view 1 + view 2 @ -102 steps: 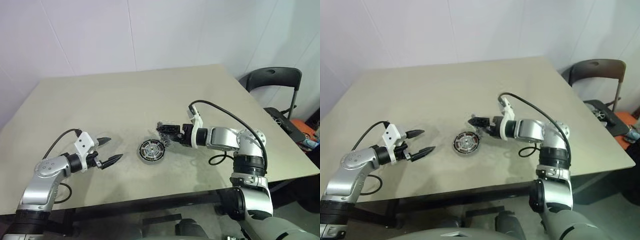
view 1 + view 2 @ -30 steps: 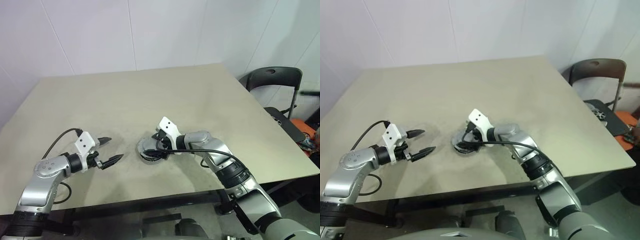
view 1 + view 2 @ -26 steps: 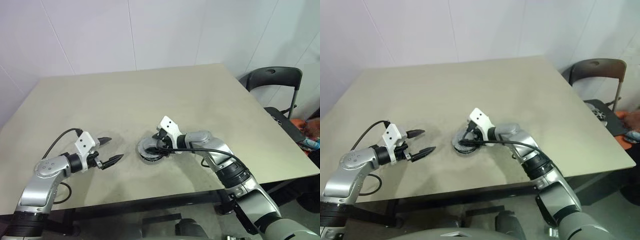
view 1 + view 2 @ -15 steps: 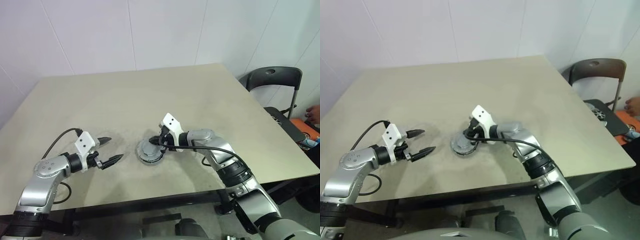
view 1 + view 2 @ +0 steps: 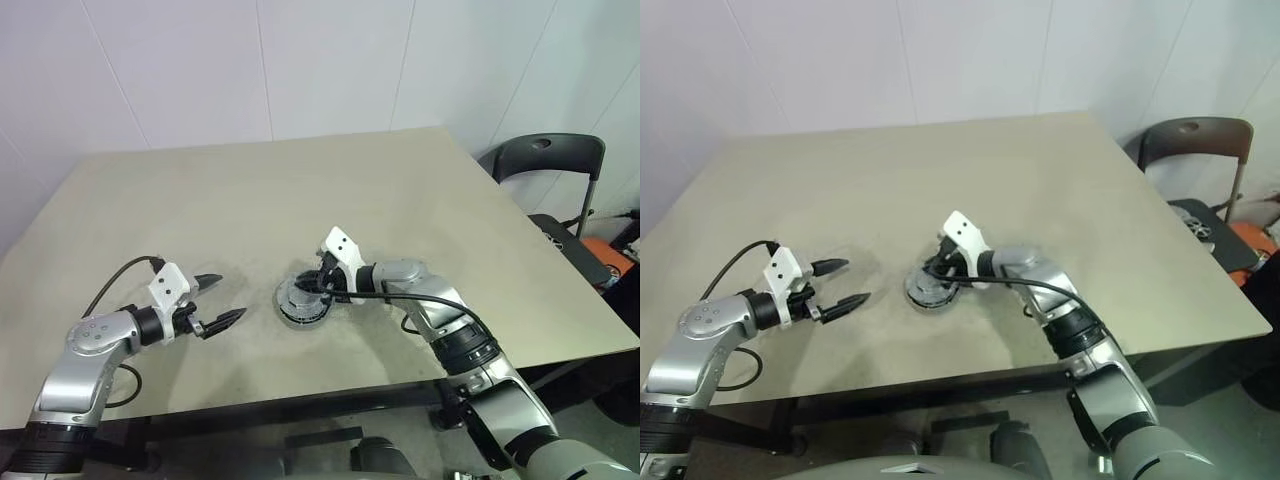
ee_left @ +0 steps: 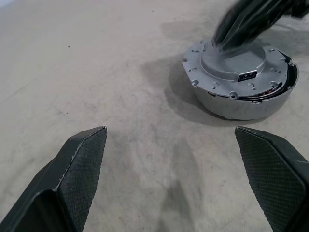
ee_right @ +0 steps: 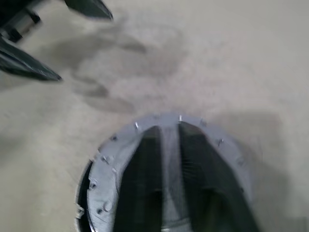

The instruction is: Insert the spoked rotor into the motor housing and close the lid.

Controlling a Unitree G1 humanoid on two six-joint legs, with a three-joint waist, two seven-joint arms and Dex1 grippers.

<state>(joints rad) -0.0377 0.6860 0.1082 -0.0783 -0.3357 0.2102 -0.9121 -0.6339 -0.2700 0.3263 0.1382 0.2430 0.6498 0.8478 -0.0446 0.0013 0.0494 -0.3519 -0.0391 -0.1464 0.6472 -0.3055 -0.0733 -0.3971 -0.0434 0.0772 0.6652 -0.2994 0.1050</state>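
Lid seated on housing, slightly askew; right gripper placed over lid, fingers narrowly parted. Left gripper held spread wide, well apart.

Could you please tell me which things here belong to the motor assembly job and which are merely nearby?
Job:
lid, sitting on the motor housing
right gripper, over the lid
left gripper, open, off to the side

Nearby:
table
black chair

Lid — matt grey metal.
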